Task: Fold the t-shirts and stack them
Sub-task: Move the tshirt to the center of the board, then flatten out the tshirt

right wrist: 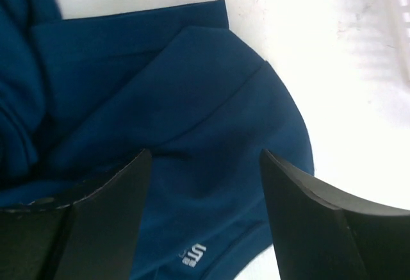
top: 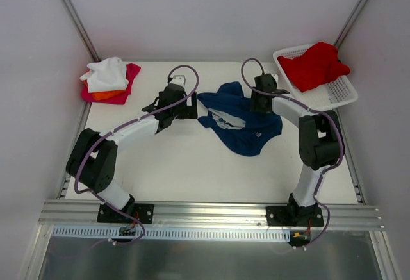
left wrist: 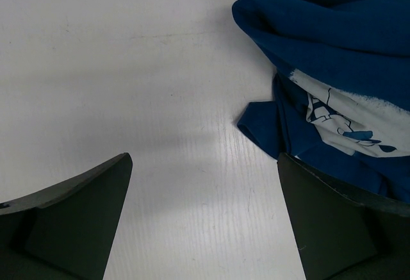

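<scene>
The navy t-shirt [top: 240,123] lies crumpled in the middle of the table [top: 192,171], not yet folded; my right pincer [right wrist: 205,158] hangs open over its cloth, my left pincer [left wrist: 204,159] open just beside it, so I judge each must next pinch an edge and spread it flat.

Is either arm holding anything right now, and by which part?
Nothing is gripped. The left gripper is open beside the navy t-shirt; the right gripper is over its cloth, fingers apart.
</scene>
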